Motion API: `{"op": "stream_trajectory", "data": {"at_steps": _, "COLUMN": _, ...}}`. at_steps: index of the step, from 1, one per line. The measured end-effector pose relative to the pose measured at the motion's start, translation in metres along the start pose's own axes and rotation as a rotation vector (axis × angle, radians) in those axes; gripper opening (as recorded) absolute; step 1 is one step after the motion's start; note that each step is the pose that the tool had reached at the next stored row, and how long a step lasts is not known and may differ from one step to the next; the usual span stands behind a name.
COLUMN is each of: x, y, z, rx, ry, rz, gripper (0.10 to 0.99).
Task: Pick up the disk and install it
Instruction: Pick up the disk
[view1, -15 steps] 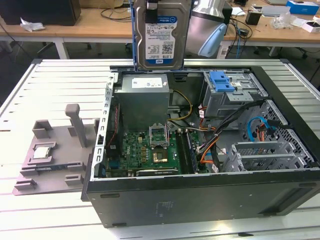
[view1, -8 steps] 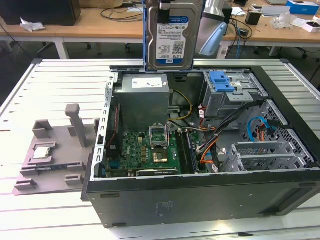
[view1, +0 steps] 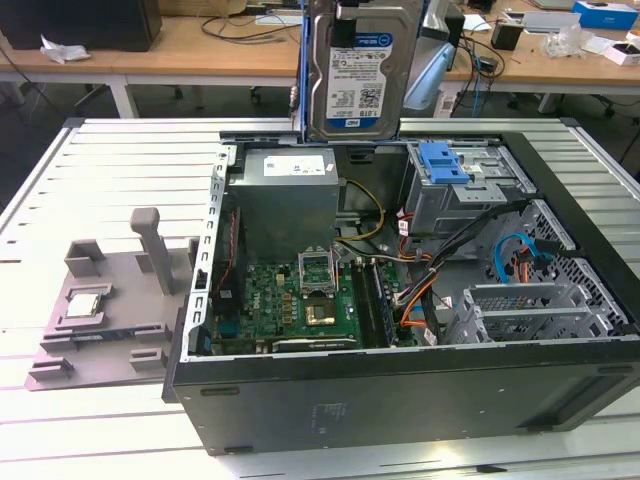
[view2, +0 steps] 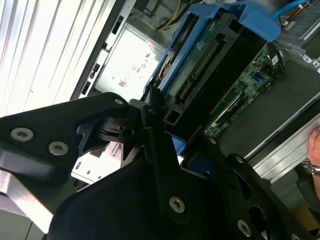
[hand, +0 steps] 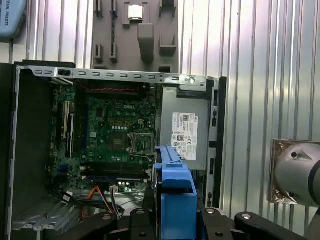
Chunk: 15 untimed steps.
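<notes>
The disk (view1: 360, 75), silver-grey with a white-and-blue label and a blue bracket around it, hangs upright above the back of the open computer case (view1: 400, 400), over the power supply (view1: 285, 190). My gripper (view2: 165, 135) is shut on it. In the second wrist view the black fingers (view2: 150, 120) clamp the blue-framed disk (view2: 215, 55), whose underside with its connector faces the camera. In the first wrist view the disk's blue bracket (hand: 175, 190) stands edge-on between the gripper's (hand: 172, 225) black links, above the motherboard (hand: 112, 135).
A blue latch on a grey metal cage (view1: 445, 165) sits at the case's back on the exterior view's right. Cables (view1: 420, 290) cross the case floor. A grey tray (view1: 100, 320) with a square silver chip (view1: 85, 303) lies on the slatted table. A person's wrist (view2: 312, 167) shows nearby.
</notes>
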<state>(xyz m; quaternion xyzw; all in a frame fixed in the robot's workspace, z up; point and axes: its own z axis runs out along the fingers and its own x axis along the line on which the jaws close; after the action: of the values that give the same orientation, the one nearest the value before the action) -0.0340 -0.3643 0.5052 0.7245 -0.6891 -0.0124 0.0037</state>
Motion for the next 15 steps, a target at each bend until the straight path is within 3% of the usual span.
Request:
{"op": "stream_trajectory", "data": {"at_steps": 4, "x": 0.0004, "y": -0.0064, "z": 0.0004, "rx": 0.0, "ry": 0.0, "rz": 0.0, "gripper": 0.369}}
{"op": "stream_trajectory", "data": {"at_steps": 7, "x": 0.0031, "y": -0.0073, "z": 0.0006, "rx": 0.0, "ry": -0.0001, "rz": 0.0, "gripper": 0.369}}
{"op": "stream_trajectory", "data": {"at_steps": 15, "x": 0.0241, "y": -0.0068, "z": 0.0006, "rx": 0.0, "ry": -0.0001, "rz": 0.0, "gripper": 0.369}}
